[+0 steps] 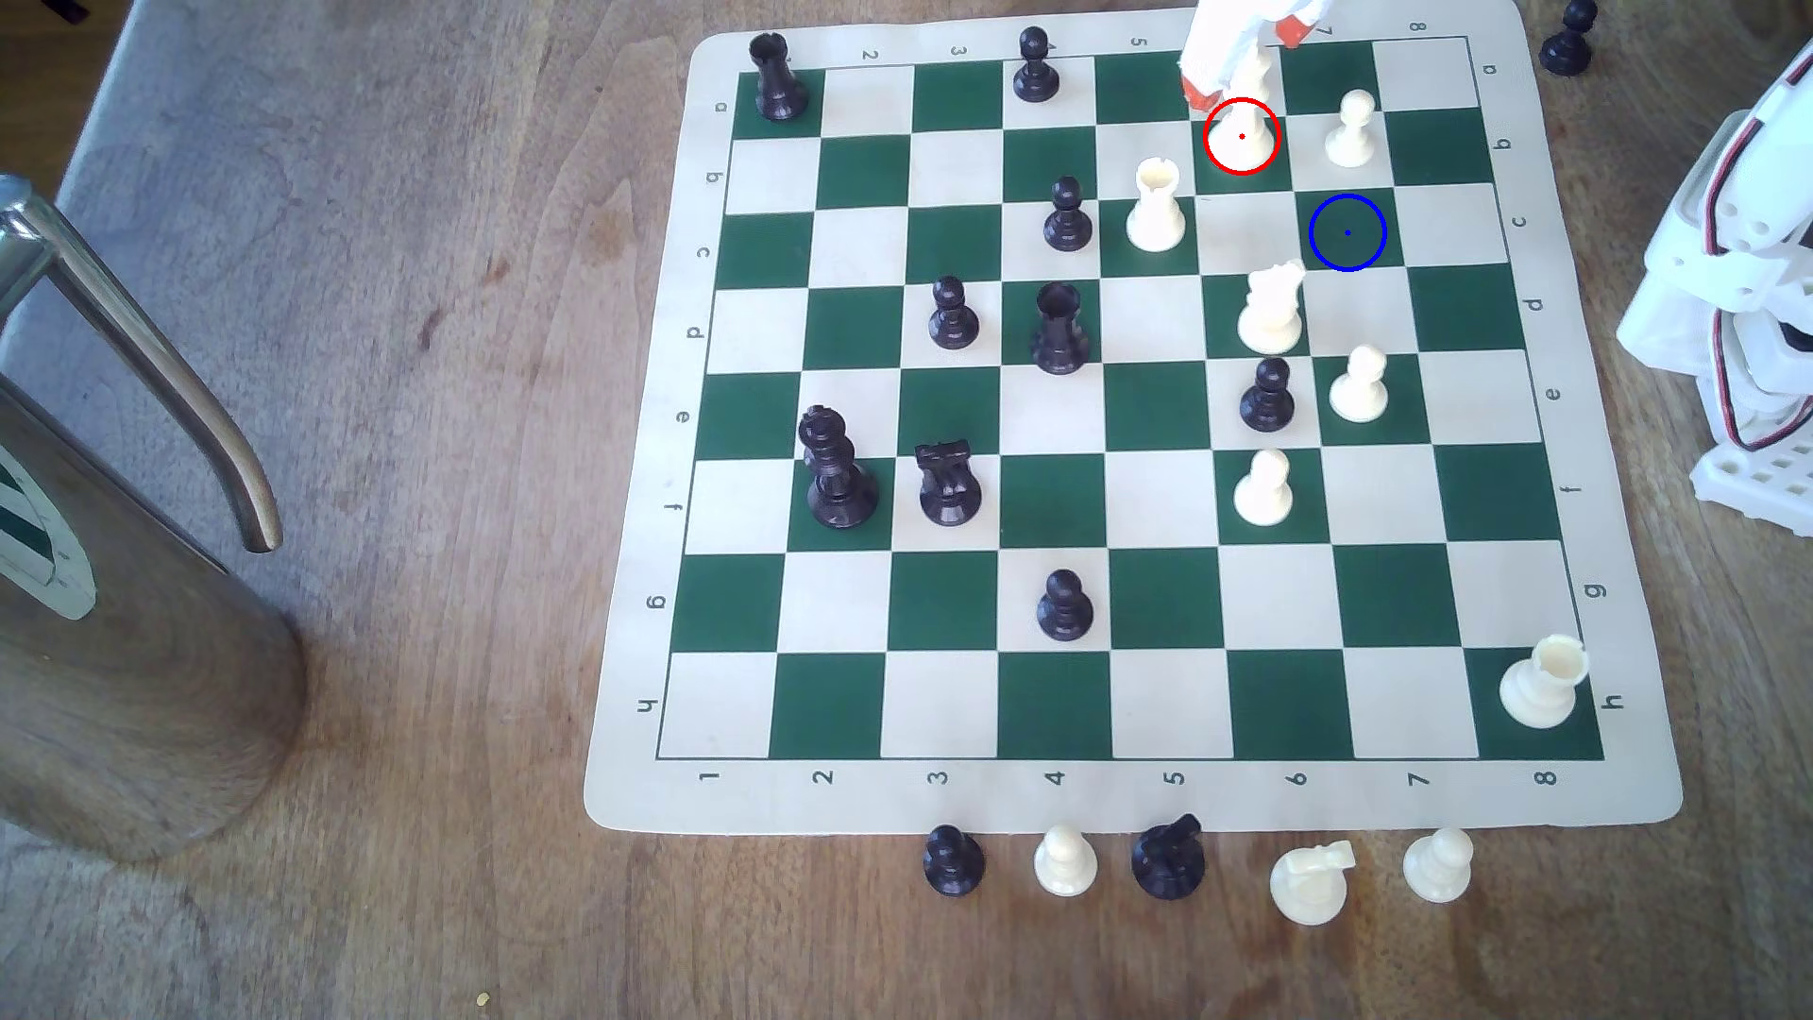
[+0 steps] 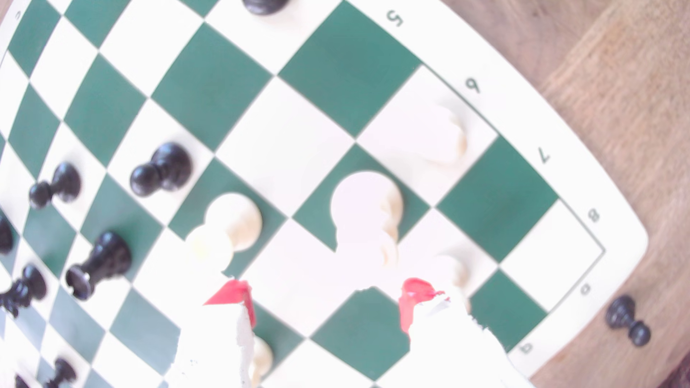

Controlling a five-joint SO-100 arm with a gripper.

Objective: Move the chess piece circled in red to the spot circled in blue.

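The upper part of the tall cream-white chess piece (image 1: 1244, 132) is hidden in the exterior view: the white gripper with orange-red fingertips (image 1: 1244, 64) reaches in from the top edge of that picture, where it is cut off, and covers the piece's crown and part of its slender body. Only the wide round base and part of the body above it show, ringed by a thin red circle with a centre dot, on a dark green square in the board's far row area, near column 6.

In the wrist view the piece (image 2: 367, 212) is overexposed and blurred, so its pale body melts into the white squares around it and its crown cannot be made out; its round base and stacked collars show against the green square. The gripper (image 2: 325, 298) is seen there with its two red-tipped fingers (image 2: 233, 293) spread apart, one on each side of the piece, and neither tip is touching it as far as the glare allows.

The dark green target square with the thin blue ring (image 1: 1347, 232) lies one row nearer the camera and one column toward the exterior view's right of the ringed piece. It stands bare, between a short white pawn (image 1: 1352, 129) behind it and a white knight (image 1: 1271, 309) in front of it to the exterior view's left. A notch-topped white rook (image 1: 1156, 208) stands just beside the ringed piece, toward the exterior view's left. The green-and-cream roll-up chessboard mat (image 1: 1128, 799) lies on a wooden table (image 1: 441, 687).
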